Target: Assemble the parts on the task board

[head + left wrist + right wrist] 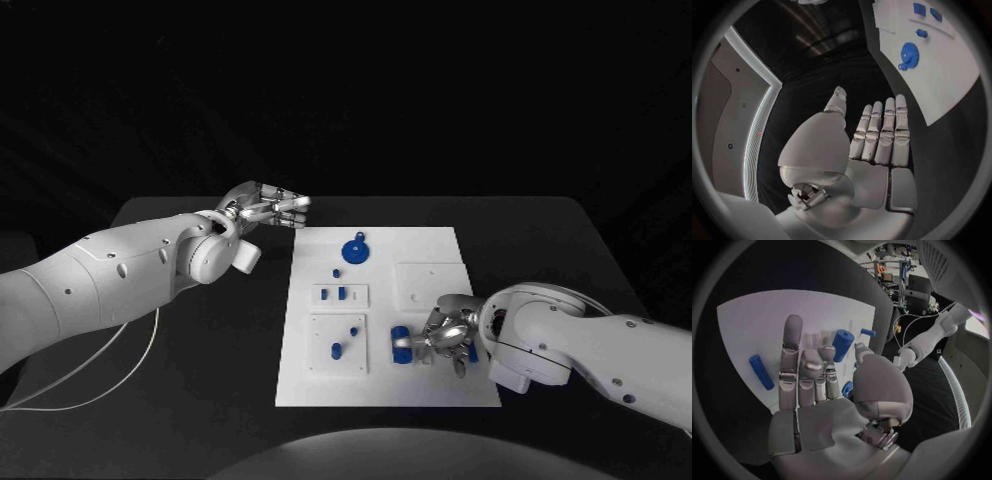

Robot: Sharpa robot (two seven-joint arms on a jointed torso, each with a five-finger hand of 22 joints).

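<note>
Black table (188, 400) under white board (433, 245) at centre. Blue gear (353, 248) on board's far part; small blue pegs (335, 294) mid-board; blue cylinder (401, 344) at board's near right part. Right hand (450, 335) over board by cylinder, fingers partly curled; cannot tell whether it holds anything. Left hand (271, 208) off board's far left corner, fingers straight, together, holding nothing.
</note>
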